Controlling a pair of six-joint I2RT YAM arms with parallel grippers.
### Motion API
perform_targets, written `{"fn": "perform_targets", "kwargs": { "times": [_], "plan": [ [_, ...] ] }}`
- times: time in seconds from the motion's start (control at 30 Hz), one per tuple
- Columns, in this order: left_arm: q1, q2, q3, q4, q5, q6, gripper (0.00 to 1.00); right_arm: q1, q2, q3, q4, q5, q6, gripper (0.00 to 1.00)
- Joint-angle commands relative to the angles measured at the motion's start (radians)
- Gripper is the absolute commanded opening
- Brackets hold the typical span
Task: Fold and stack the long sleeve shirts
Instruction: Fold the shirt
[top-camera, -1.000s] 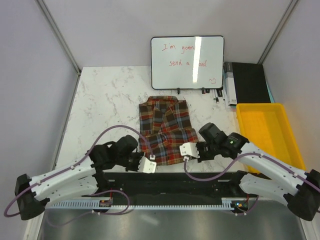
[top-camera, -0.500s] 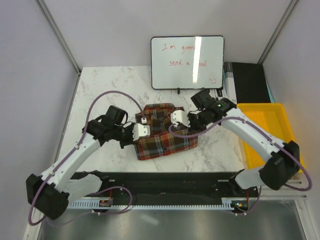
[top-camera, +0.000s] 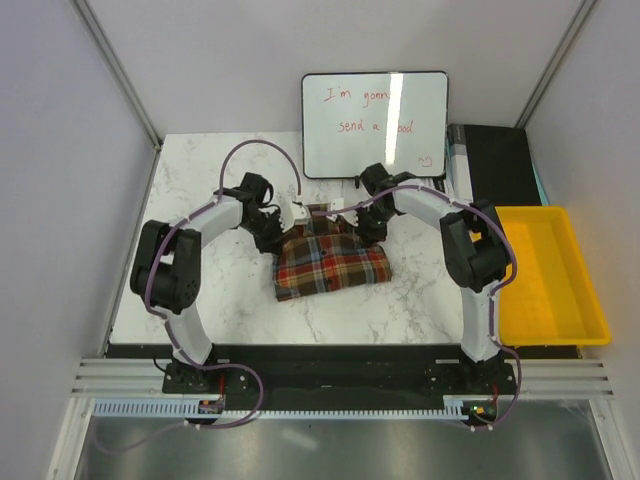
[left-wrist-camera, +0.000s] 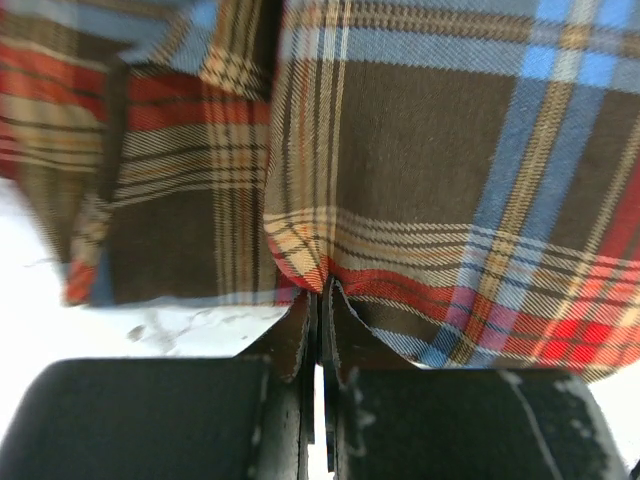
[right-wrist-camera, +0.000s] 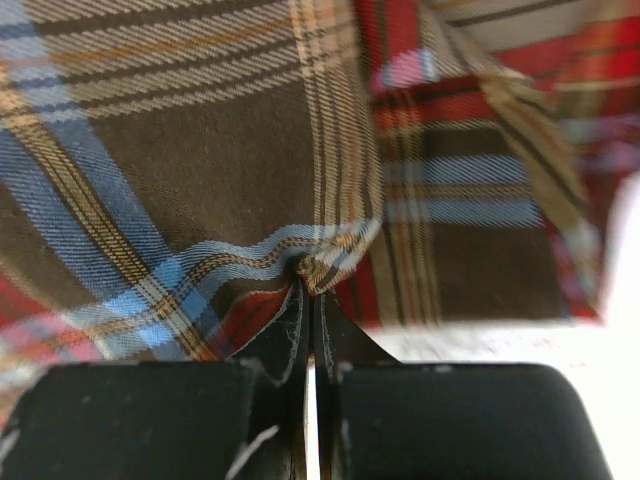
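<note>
Both your arms stretch forward, elbows out, wrists turned inward. Left tool (top-camera: 296, 212) and right tool (top-camera: 345, 216) sit near each other, jaws of each pinched tight on the shirt (top-camera: 330, 265).

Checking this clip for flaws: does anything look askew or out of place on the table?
Only minor: the shirt lies slightly askew, its near edge slanting against the table edge. Left gripper and right gripper pinch its far edge.

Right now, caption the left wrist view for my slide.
Left gripper shut on the plaid shirt's edge, above the white table.
</note>
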Motion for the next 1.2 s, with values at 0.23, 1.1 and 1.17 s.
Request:
{"fn": "perform_targets", "kwargs": {
  "times": [0.23,1.1,1.17],
  "plan": [
    [-0.012,-0.191,-0.26,-0.091,0.017,0.023,0.02,0.127,-0.301,-0.425,0.076,-0.123,0.121,0.0],
    [-0.319,-0.178,-0.087,0.034,0.301,-0.034,0.64,-0.02,0.131,0.219,0.016,-0.41,0.747,0.51],
    [-0.328,-0.14,-0.077,0.051,0.284,-0.043,0.64,-0.009,0.166,0.241,0.021,-0.401,0.753,0.5]
  ]
}}
